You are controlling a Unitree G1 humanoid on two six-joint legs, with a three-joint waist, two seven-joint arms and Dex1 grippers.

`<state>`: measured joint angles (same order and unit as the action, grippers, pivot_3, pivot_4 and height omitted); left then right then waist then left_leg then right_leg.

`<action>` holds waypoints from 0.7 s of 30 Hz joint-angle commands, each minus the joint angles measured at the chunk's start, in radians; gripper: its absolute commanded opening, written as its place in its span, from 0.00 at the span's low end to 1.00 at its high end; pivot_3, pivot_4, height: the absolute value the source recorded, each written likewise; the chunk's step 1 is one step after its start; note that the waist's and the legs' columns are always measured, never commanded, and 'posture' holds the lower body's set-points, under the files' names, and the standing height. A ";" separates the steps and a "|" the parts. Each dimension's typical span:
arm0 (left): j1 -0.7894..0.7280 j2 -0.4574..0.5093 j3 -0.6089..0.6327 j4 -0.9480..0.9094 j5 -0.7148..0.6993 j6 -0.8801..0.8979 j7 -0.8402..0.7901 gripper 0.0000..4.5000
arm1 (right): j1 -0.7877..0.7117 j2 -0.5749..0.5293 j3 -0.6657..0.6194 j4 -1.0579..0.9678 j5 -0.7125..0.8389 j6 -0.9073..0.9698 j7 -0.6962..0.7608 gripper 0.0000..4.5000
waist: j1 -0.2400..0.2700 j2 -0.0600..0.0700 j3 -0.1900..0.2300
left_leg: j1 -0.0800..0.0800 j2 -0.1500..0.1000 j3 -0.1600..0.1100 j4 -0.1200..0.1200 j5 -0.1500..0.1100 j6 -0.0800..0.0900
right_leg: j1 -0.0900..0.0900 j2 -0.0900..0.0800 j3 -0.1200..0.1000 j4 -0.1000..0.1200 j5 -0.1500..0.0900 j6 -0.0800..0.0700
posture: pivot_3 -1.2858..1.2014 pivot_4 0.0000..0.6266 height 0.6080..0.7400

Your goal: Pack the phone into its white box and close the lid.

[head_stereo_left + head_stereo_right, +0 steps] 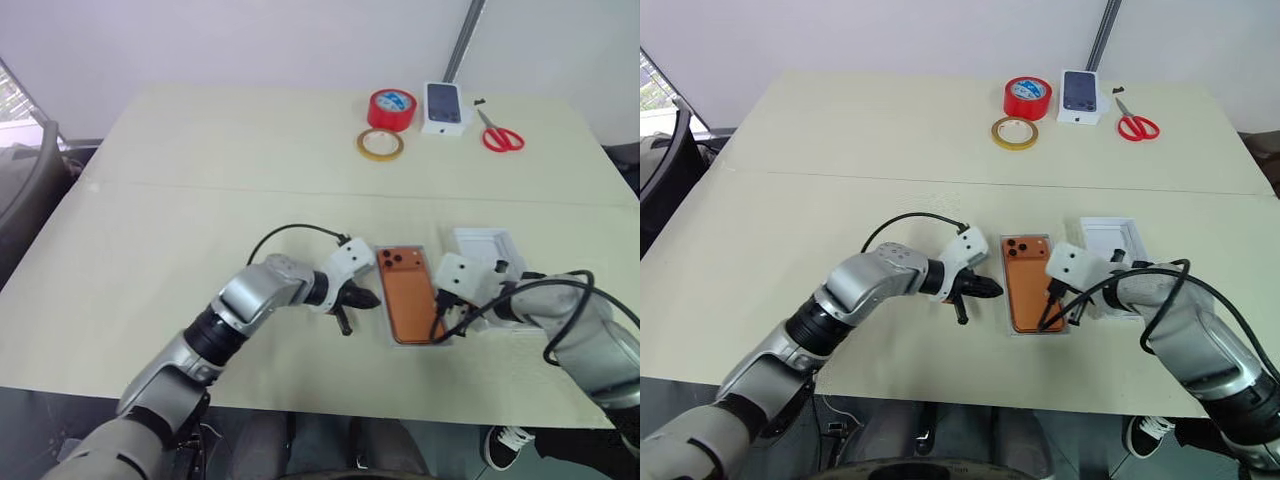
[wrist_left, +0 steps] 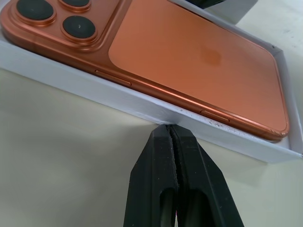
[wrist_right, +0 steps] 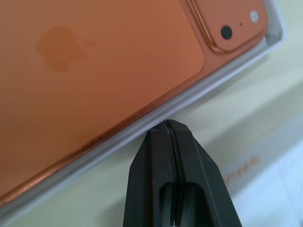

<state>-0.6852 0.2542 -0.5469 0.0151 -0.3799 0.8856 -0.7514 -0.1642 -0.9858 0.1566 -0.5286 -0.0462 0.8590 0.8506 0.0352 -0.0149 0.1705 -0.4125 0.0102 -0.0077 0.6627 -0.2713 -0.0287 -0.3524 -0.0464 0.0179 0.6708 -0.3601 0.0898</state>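
The table (image 1: 200, 200) is a wide cream surface; near its front edge the white box (image 1: 388, 330) lies flat, a shallow tray with a low white rim, and the phone (image 1: 408, 300) rests inside it back up, orange-copper, rounded at the corners, its square camera bump with three dark lenses at the far end; the box's floor is covered by the phone. Just beside the box on the robot's right lies the lid (image 1: 485, 245), white with a raised rim, its near part hidden behind the right arm. The left pincer (image 2: 173, 137) is fully closed on nothing, its tips at the box's left wall; contact is hard to judge. The right pincer (image 3: 166, 126) is likewise closed and empty, tips against the box's right rim. At the far edge sit a red tape roll (image 1: 391, 109), a yellowish tape ring (image 1: 381, 144), a small printed box (image 1: 444, 108) and red scissors (image 1: 500, 134).
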 commanded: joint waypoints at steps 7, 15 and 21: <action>0.011 0.032 0.124 -0.017 0.013 -0.008 -0.002 0.00 | 0.034 -0.035 -0.230 -0.073 0.149 0.082 0.068 0.28 | -0.003 0.001 0.001 | 0.000 0.000 0.000 0.000 0.000 0.000 | 0.000 0.000 0.000 0.000 0.000 0.000 | 0.52 0.24 0.97; 0.158 0.144 0.299 -0.152 0.000 -0.221 -0.047 0.00 | -0.119 0.026 -0.312 0.004 0.288 0.480 0.000 0.72 | -0.026 0.001 0.001 | 0.000 0.002 0.000 -0.001 0.000 0.000 | -0.001 0.001 0.000 0.002 0.000 0.000 | 0.52 0.24 0.97; 0.323 0.303 0.312 -0.294 0.033 -0.504 -0.242 0.00 | -0.254 0.163 -0.275 0.156 0.306 0.615 -0.129 0.72 | -0.031 0.003 0.001 | 0.000 0.002 0.001 -0.002 0.000 0.000 | -0.002 0.000 0.001 0.002 0.000 0.000 | 0.52 0.24 0.97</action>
<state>-0.3654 0.5466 -0.2464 -0.2251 -0.3549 0.4496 -0.9457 -0.3886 -0.8237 -0.1133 -0.3805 0.2514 1.4505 0.7499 0.0046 -0.0114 0.1714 -0.4123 0.0119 -0.0062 0.6608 -0.2711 -0.0292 -0.3548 -0.0468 0.0192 0.6723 -0.3602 0.0897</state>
